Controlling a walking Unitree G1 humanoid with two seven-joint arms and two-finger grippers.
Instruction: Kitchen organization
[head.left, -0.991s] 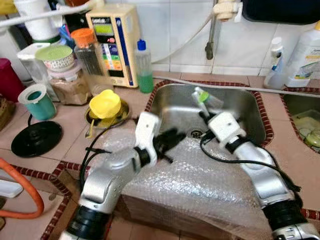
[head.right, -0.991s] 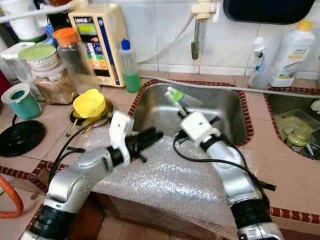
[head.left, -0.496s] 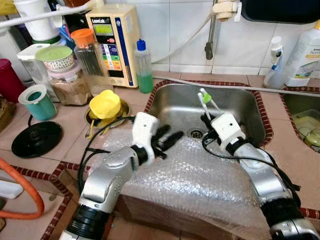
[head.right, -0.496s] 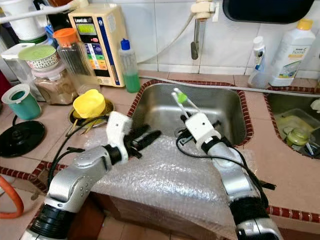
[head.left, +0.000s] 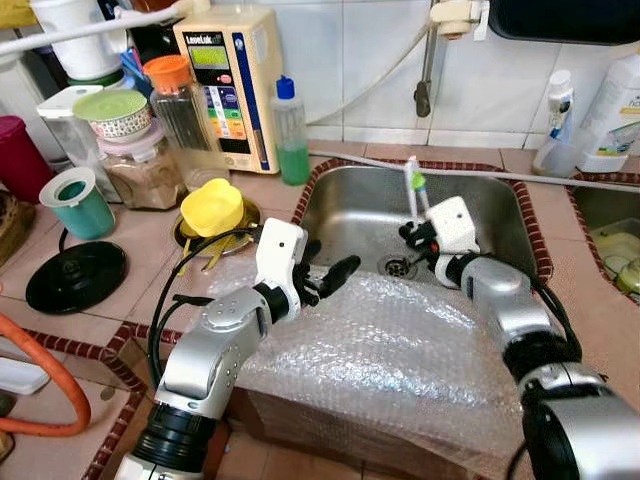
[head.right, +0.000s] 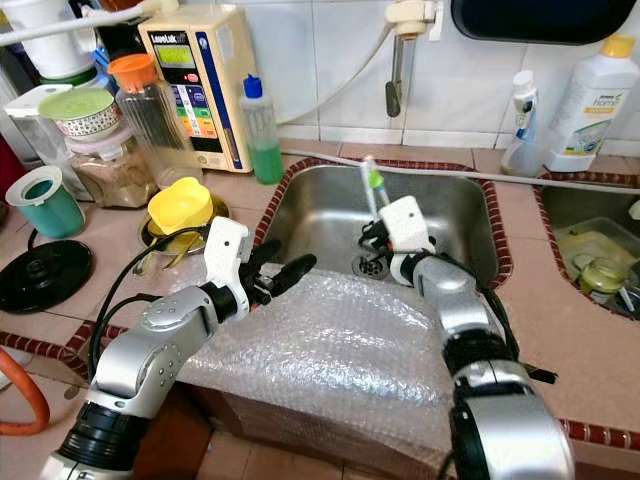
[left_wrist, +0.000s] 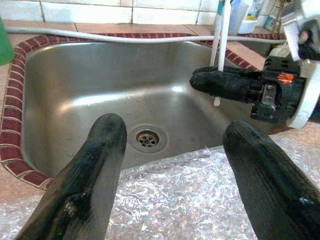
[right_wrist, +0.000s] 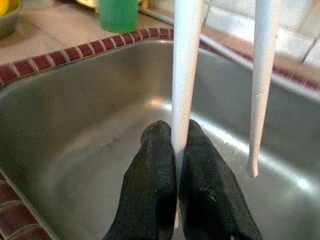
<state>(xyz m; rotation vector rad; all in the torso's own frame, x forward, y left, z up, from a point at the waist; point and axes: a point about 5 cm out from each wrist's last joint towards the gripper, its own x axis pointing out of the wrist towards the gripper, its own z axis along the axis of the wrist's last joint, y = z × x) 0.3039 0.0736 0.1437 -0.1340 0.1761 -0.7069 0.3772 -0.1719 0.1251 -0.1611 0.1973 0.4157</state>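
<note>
Holding two white toothbrushes (head.left: 412, 185) upright over the sink (head.left: 350, 215), I judge the main risk is a slip: my right tool (right_wrist: 175, 150) pinches one handle low down between its black fingers, while the second handle hangs just beside them and looks outside the pinch, so I cannot tell what holds it. A tilt of the wrist could let either brush drop toward the drain (left_wrist: 146, 139). The heads, one with a green patch, stand above the tool, the handle ends pointing down at the steel basin. My left tool (left_wrist: 172, 150) hovers spread wide and empty over the bubble wrap (head.left: 400, 350) that drapes the front edge of the table and the sink rim; its fingers point at the right tool, near but apart. If I swing the brushes across carelessly, they could catch the hose (head.left: 440, 170) lying along the back rim or knock the green soap bottle (head.left: 290, 135) standing left of the sink
</note>
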